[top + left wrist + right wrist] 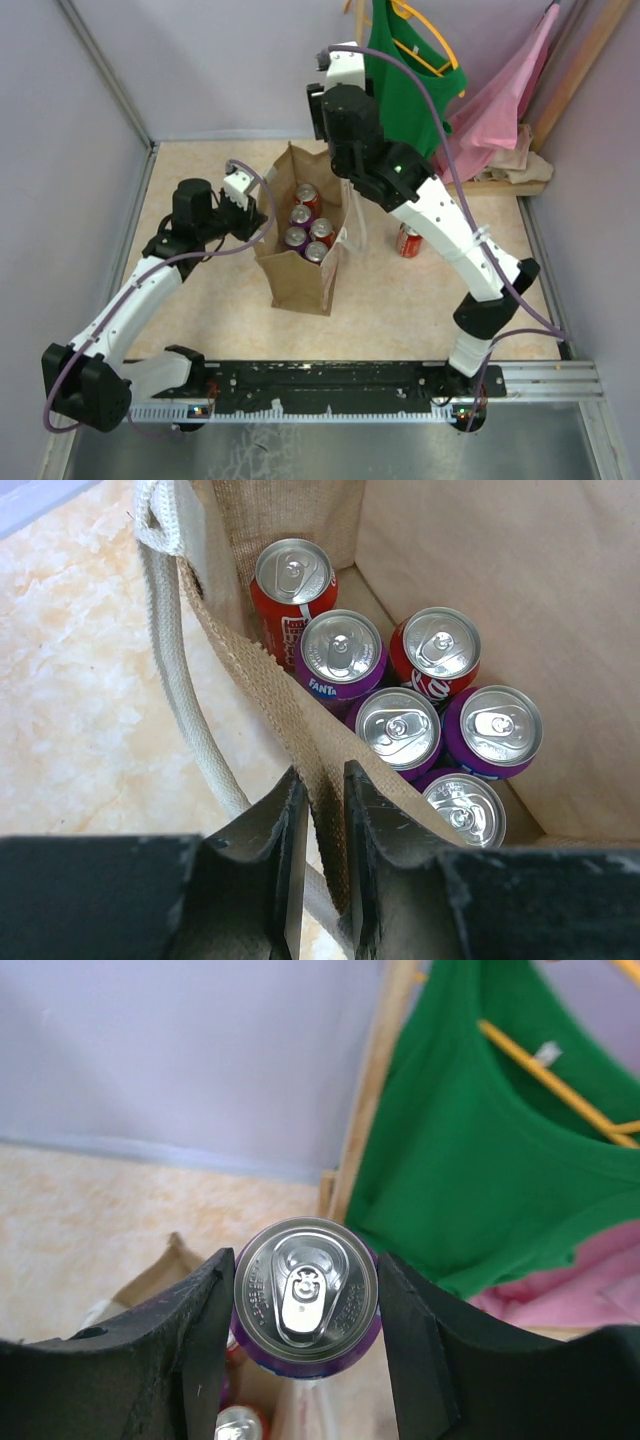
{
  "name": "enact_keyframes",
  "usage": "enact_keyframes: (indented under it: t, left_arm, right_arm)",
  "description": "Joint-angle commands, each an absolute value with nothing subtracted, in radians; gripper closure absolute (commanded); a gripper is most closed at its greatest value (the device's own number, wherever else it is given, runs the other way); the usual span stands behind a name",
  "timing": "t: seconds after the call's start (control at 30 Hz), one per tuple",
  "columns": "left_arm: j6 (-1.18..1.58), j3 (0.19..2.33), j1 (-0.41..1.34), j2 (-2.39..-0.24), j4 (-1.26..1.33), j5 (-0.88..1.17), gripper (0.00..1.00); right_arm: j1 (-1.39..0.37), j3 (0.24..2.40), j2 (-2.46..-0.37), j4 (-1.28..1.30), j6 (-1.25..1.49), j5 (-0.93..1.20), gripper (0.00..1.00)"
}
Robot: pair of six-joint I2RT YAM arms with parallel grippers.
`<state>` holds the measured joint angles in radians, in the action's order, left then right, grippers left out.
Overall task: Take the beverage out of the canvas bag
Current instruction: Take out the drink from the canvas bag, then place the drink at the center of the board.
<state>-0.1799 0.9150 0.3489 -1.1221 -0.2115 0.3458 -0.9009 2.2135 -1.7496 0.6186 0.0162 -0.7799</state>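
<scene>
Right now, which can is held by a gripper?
The purple can clamped in the right gripper, above the bag. The rest stand inside the bag, and a red can stands on the table.

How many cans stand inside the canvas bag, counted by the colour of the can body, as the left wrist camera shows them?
Red cans: 2
Purple cans: 3
Can of unseen colour, body hidden by the canvas bag: 1
Total: 6
</scene>
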Motion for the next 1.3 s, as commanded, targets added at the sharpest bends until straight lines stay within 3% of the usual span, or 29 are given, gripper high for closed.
enact_keyframes:
  t: [0.0,0.57,1.27]
  left_arm:
    - [-0.180,0.896,0.347,-1.088,-0.227,0.360,0.74]
    - [-0.188,0.883,0.347,-1.076,-0.227,0.377,0.74]
    - [-0.180,0.879,0.348,-1.069,-0.216,0.398,0.74]
  right_arm:
    - [-0.896,2.172,-1.662,0.350,-0.137,-0.978,1.00]
    - [-0.697,1.519,-1.356,0.353,0.204,-0.911,1.00]
    - [-0.617,1.124,-1.418,-0.044,0.275,-0.695,1.00]
